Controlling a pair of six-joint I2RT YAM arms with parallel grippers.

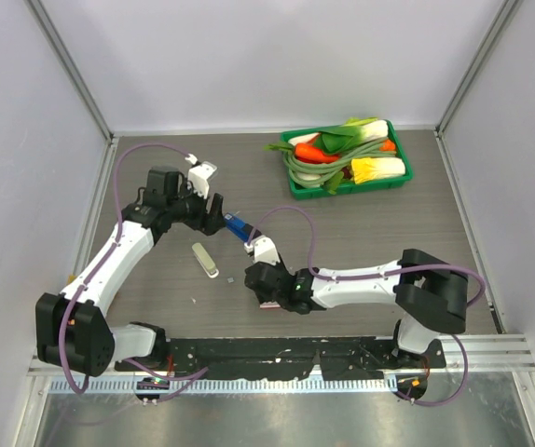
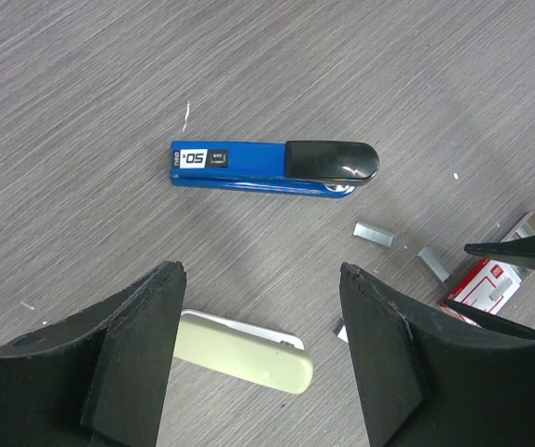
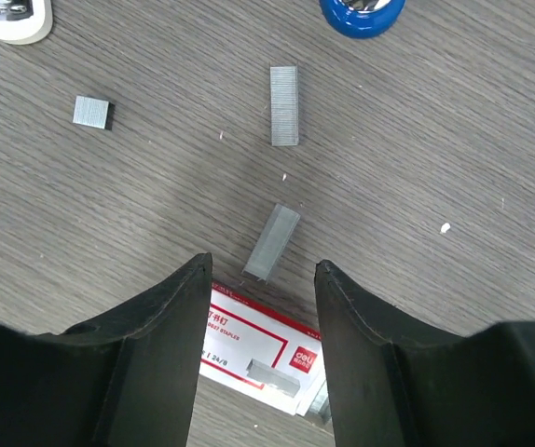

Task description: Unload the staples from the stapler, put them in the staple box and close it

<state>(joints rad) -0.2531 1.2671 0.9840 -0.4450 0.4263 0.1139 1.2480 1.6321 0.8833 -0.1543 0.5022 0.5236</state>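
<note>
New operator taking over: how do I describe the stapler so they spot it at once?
From the green tray at the back, look toward the middle of the table, just ahead of the left end effector. The stapler lies flat there: a slim blue bar with a black end, unlike the cream oblong, the red-and-white box and the grey staples nearby.

Green tray (image 1: 361,189) holds vegetables (image 1: 342,149); red-and-white box (image 3: 258,345) and cream oblong (image 2: 244,352) lie apart.

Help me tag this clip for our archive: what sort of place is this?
Probably a robot lab test cell: white enclosure walls, left arm and right arm bolted at a wood-grain table's edge, green tray of vegetables.
</note>
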